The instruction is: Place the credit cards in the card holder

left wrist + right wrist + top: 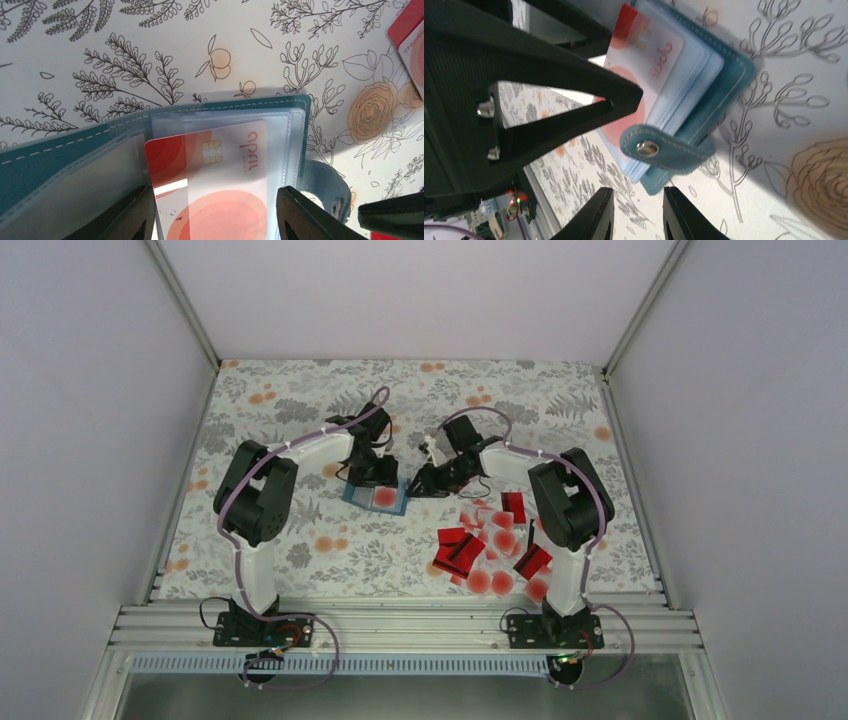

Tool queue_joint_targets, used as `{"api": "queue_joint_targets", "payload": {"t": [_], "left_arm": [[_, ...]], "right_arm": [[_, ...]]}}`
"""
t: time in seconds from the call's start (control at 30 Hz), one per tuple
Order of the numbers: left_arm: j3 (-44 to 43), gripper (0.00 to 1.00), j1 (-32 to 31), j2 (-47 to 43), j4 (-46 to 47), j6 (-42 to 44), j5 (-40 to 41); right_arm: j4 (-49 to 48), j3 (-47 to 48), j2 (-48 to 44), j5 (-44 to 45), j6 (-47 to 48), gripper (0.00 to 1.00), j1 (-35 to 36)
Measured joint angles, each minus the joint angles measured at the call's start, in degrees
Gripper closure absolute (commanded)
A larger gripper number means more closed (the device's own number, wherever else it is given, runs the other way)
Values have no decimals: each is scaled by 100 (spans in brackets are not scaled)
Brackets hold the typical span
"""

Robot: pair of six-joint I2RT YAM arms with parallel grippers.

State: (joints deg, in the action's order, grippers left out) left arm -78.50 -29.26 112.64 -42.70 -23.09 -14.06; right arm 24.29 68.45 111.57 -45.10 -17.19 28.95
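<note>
The teal card holder (355, 493) lies open on the flowered cloth, its clear inner sleeves up (50, 160) (724, 85). A pale credit card with a red dot (220, 170) sits partly inside a sleeve, its red corner sticking out; it also shows in the right wrist view (649, 55). My left gripper (372, 475) (215, 220) is open, one finger on each side of that card. My right gripper (420, 483) (636, 215) is open a little and empty, just right of the holder by its snap tab (659, 147). The other credit cards (495, 545) lie in a loose pile at the right.
White walls enclose the table on three sides. The metal rail (400, 625) with both arm bases runs along the near edge. Two loose cards (407, 35) show at the upper right of the left wrist view.
</note>
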Motion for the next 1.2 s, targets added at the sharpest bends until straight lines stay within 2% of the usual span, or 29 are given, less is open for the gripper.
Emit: {"api": "queue_joint_targets", "payload": {"t": [0.3,0.9,1.2], "left_arm": [[4,45,0,35,44,39,4],[9,53,2,35,61,103,-101],[9,54,2,35,63,125,-140]], "right_arm": [[-479,2,144,214,-363,75,0],[-699,120,529,345,-531,76,-66],[-859,90,529,275,-553,70,-354]]}}
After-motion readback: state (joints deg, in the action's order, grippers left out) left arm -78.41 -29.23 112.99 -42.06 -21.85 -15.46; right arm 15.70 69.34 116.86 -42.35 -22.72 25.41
